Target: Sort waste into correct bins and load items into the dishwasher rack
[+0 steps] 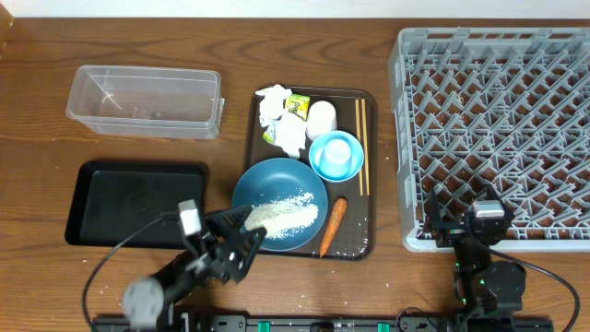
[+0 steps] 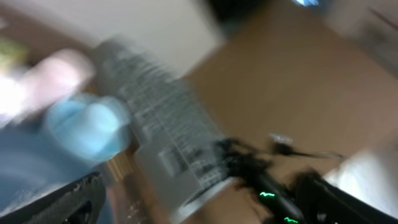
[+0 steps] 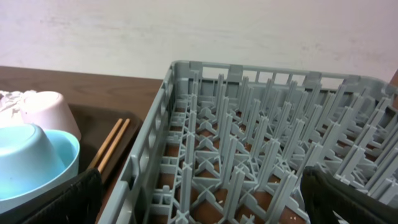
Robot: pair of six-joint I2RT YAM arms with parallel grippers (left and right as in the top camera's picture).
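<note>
Hovering at the dark-blue round plate (image 1: 277, 180), the left gripper (image 1: 249, 226) gapes wide. The right gripper (image 1: 464, 221), equally wide, overlaps the grey plastic rack (image 1: 489, 111).

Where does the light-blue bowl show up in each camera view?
Overhead: light-blue bowl at centre, on the brown tray, left of the chopsticks.
Left wrist: probably the blurred light-blue shape at left.
Right wrist: bottom-left corner.
Shared landmark: the grey dishwasher rack, right of the bowl in all three.
</note>
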